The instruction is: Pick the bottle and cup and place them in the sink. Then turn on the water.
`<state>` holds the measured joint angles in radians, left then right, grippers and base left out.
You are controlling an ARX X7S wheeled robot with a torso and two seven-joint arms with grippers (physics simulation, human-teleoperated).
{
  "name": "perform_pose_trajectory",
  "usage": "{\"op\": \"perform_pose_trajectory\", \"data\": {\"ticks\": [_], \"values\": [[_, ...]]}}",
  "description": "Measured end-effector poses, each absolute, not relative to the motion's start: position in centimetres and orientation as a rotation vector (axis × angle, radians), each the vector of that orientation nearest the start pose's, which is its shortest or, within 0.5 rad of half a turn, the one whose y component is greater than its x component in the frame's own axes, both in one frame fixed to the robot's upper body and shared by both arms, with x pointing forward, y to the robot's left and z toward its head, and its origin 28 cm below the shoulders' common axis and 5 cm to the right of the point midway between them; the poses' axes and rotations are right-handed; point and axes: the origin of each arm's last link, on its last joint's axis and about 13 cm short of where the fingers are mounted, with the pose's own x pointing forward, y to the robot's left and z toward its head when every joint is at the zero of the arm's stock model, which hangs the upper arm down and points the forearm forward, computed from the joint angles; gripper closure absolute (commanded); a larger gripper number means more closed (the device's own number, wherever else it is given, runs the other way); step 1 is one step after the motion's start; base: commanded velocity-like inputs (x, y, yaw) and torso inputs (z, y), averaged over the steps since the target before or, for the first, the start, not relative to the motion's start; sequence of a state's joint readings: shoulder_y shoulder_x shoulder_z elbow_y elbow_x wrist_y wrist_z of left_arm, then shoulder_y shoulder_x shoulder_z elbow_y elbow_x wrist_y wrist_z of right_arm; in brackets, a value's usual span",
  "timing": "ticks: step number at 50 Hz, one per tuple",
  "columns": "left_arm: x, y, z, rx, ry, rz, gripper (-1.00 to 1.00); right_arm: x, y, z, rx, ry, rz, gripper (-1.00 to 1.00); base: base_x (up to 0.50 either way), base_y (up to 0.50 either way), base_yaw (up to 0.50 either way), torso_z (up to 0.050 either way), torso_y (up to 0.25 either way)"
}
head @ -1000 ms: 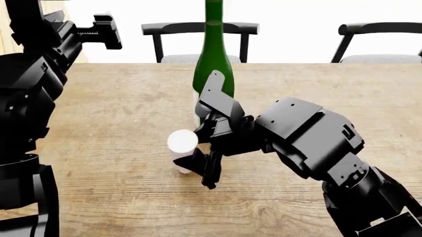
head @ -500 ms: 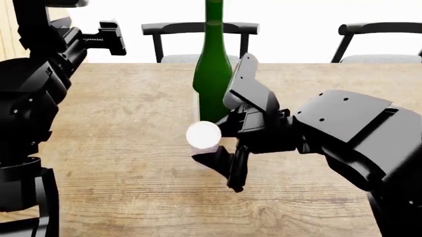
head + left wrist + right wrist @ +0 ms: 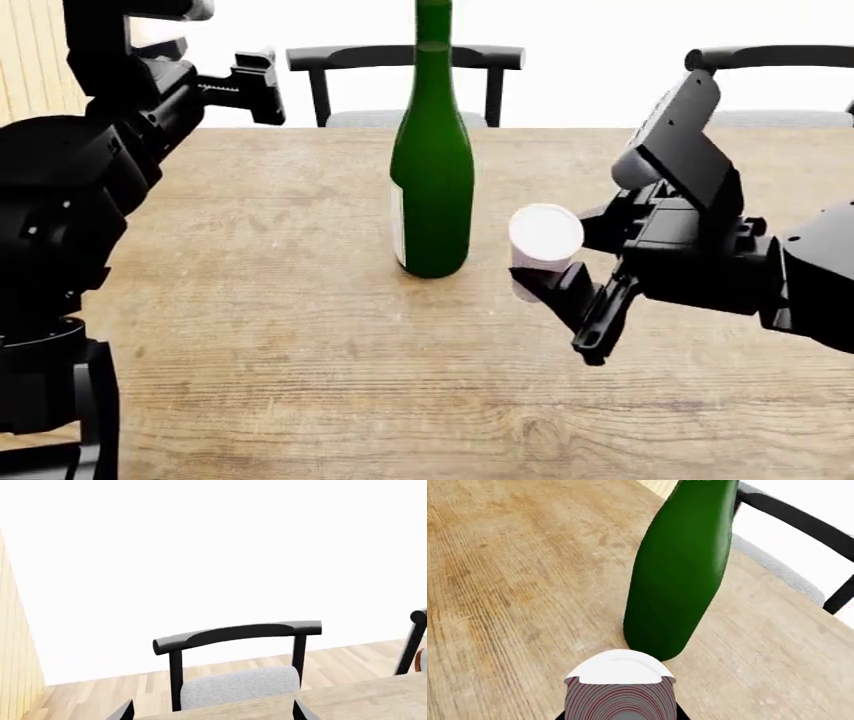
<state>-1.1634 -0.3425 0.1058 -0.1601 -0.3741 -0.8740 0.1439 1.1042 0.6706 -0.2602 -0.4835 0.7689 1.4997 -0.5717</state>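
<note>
Dark-green bottle point(image 3: 433, 190), white cup point(image 3: 545, 243)

The head view looks forward and down over the wooden table point(image 3: 267, 330). The left wrist view faces out past the table's far edge at a black chair point(image 3: 233, 660). The right wrist view sits very near the bottle point(image 3: 684, 575), which the head view also shows.

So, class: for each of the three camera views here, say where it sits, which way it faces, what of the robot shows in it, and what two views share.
Head view: on the robot's head, looking forward and down over the wooden table; both black arms show, the right end effector holding the cup lifted beside the bottle.
Left wrist view: on the raised left arm, facing out past the table edge at a chair and white background; almost nothing of the robot shows.
Right wrist view: near the right end effector, facing the cup and bottle.
Shared: head and right wrist views both show cup and bottle.
</note>
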Motion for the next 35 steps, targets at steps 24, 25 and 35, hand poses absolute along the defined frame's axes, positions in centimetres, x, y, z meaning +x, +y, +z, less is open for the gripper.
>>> {"op": "perform_pose_trajectory", "data": {"ticks": [24,25,35], "values": [[34.0,26.9,32.3,0.145,0.009,-0.480,-1.00,25.7,-20.5,28.8,-0.306,0.329,0.543,1.00,0.00,0.00,0.00,0.000,0.000],[34.0,26.8,32.5,0.150,0.014,-0.493,-1.00,25.8,-20.6,28.7,-0.303,0.329,0.533,1.00,0.00,0.00,0.00,0.000,0.000],[33.6,25.9,34.2,0.192,0.044,-0.606,-1.00,26.3,-21.2,28.0,-0.272,0.320,0.455,1.00,0.00,0.00,0.00,0.000,0.000]]}}
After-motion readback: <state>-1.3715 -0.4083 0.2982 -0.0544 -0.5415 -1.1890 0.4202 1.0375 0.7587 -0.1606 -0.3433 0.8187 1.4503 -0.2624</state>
